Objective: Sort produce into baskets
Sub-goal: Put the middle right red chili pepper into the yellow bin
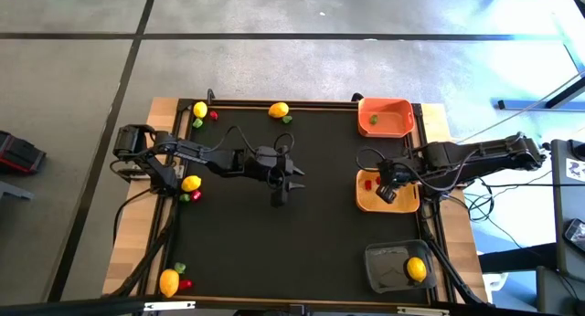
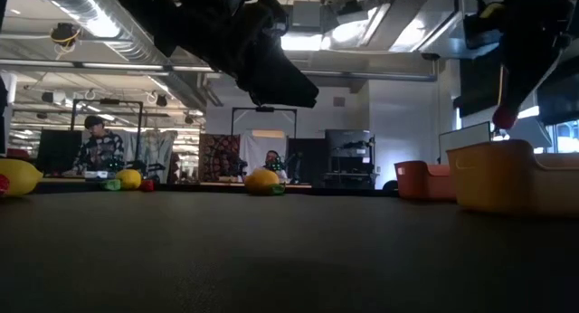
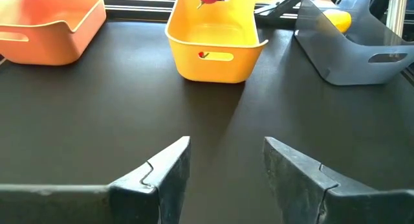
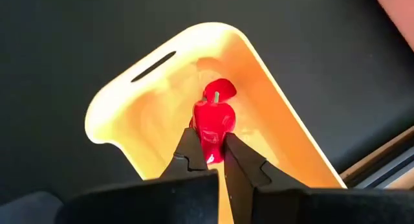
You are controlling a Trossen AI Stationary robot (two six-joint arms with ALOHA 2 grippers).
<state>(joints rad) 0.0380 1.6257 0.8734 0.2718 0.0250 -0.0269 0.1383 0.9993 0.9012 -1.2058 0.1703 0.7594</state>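
My right gripper [image 1: 388,190] hangs over the yellow-tan basket [image 1: 402,202], shut on a small red piece [image 4: 210,127]. Another red piece [image 1: 368,181] lies inside that basket. My left gripper [image 1: 281,186] is open and empty above the middle of the black mat, its fingers [image 3: 171,166] pointing toward the baskets. The orange basket [image 1: 386,104] holds a green piece [image 1: 373,119]. The dark grey basket [image 1: 388,266] holds a lemon [image 1: 417,268]. Lemons [image 1: 191,183], red pieces and green pieces lie on the mat's left side. My right gripper pinches the red piece's lower sides [image 4: 208,146] between its two fingertips [image 4: 189,146]. The fingers come from above, pointing down. The piece is lifted clear above the inside of the yellow-tan basket [image 2: 502,173], its stem end [image 4: 217,96] away from the fingers.
Loose lemons lie at the far left [image 1: 200,110], middle left and near left corner [image 1: 169,281], each with red and green pieces beside it, and at the far middle with just a green piece beside it. The three baskets stand in a row along the right side. People sit in the room beyond the table [image 2: 95,146].
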